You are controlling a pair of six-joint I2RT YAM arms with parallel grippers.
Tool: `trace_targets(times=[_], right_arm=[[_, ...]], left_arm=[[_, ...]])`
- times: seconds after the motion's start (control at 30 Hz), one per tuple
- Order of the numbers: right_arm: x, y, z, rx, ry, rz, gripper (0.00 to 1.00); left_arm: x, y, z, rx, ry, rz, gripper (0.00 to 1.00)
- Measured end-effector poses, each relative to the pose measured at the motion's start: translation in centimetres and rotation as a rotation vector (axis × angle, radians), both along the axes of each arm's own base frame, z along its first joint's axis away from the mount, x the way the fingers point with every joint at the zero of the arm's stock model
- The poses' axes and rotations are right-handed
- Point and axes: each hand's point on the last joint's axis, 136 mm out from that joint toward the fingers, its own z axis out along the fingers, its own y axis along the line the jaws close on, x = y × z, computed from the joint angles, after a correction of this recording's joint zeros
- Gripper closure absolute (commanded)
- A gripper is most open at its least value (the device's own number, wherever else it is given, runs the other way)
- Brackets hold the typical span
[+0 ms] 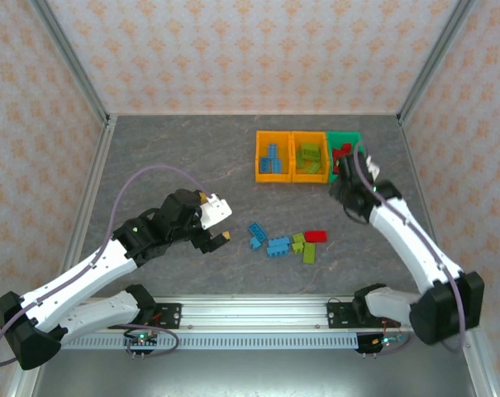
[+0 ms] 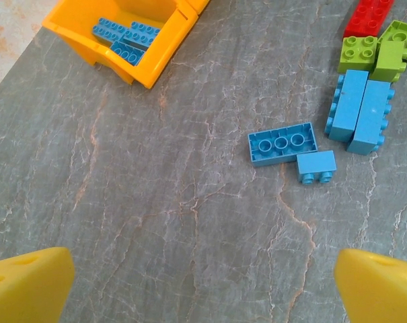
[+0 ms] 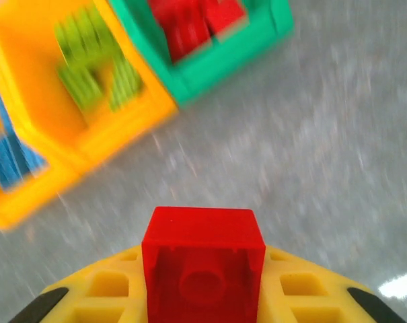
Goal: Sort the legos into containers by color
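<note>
Probably past halfway: eight legos (image 1: 284, 241) lie loose on the table (image 1: 175, 149), four blue bricks (image 2: 282, 145), three lime green bricks (image 2: 358, 52) and one loose red brick (image 2: 368, 17), with a ninth, a red brick (image 3: 203, 259), pinched in the right jaws near the green bin (image 3: 216, 64). Three bins (image 1: 308, 179) stand in a row holding blue, lime and red apart, their contents too blurred to count. Left jaws are spread wide over bare table near the blue bricks.
</note>
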Motion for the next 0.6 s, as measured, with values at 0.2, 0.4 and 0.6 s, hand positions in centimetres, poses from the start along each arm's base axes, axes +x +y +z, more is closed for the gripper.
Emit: trace_targets(times=[0.2,0.4,0.6], right_arm=[[10.9,-3.2,-1.2,-0.014,0.036,-0.047,0.75],[19.3,-5.5,-6.3,-0.009,0.12,-0.056,0.53],[19.8,-5.4,-6.5,-0.013,0.164,-0.036,0.43]], left_arm=[[0.0,0.1,-0.1,0.004,0.003,0.001,0.0],[0.0,0.3,-0.1,0.013,0.001,0.009,0.0],[0.0,0.3,-0.1,0.012,0.0,0.009,0.0]])
